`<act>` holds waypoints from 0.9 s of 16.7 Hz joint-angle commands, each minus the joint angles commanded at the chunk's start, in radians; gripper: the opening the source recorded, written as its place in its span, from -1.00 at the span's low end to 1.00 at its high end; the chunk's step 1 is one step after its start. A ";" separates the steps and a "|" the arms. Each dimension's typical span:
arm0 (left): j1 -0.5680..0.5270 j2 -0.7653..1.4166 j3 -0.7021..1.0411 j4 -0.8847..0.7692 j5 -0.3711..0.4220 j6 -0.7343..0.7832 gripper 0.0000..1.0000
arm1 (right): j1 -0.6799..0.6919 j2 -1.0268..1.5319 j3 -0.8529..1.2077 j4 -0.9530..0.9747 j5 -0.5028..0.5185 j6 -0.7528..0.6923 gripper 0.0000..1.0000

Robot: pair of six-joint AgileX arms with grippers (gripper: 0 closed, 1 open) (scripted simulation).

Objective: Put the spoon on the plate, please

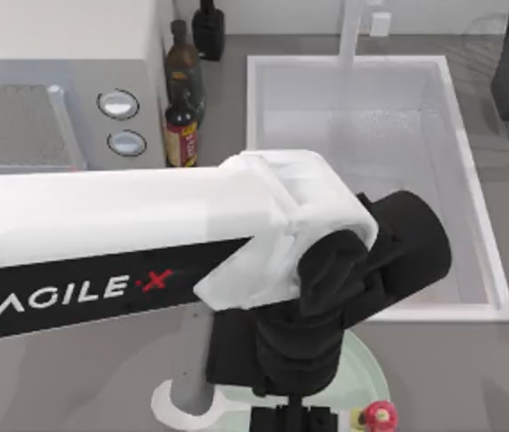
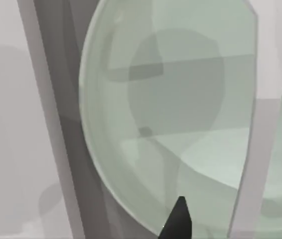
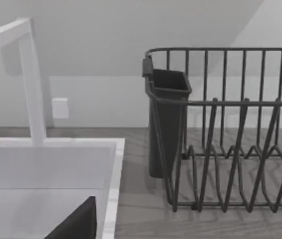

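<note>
**Spoon in the left gripper, over the plate**

Spoon: the white shape just left of the left gripper in the top view, at the near table edge. It is held by the left gripper over the plate, its bowl end at the left rim. A grey upright stub stands at the spoon, hard against the arm's black wrist.

Left gripper: low over the plate, mostly hidden under its own wrist. Cannot tell how far open it is, but it has hold of the spoon. The left wrist view looks at the plate from close above, with pale translucent bands crossing in front of it.

Just right of the gripper: a small pink and yellow object at the plate's rim, identity unclear.

Beyond the gripper: white sink with a faucet at its far side. Farther left stand dark bottles and a microwave.

Right gripper: parked near the sink's corner, facing a dark wire rack. Its opening cannot be told.
</note>
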 joint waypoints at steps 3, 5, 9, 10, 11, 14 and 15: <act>0.012 0.018 0.002 0.043 -0.014 -0.009 -1.00 | 0.000 0.000 0.000 0.000 0.000 0.000 1.00; 0.025 0.038 0.001 0.077 -0.024 -0.017 -1.00 | 0.000 0.000 0.000 0.000 0.000 0.000 1.00; 0.055 0.094 -0.015 0.137 -0.043 -0.028 -1.00 | 0.000 0.000 0.000 0.000 0.000 0.000 1.00; 0.061 0.110 -0.023 0.149 -0.046 -0.029 -1.00 | 0.000 0.000 0.000 0.000 0.000 0.000 1.00; 0.067 0.125 -0.032 0.160 -0.048 -0.030 -1.00 | 0.000 0.000 0.000 0.000 0.000 0.000 1.00; 0.079 0.166 -0.064 0.184 -0.049 -0.030 -1.00 | 0.000 0.000 0.000 0.000 0.000 0.000 1.00; 0.079 0.168 -0.066 0.186 -0.049 -0.030 -1.00 | 0.000 0.000 0.000 0.000 0.000 0.000 1.00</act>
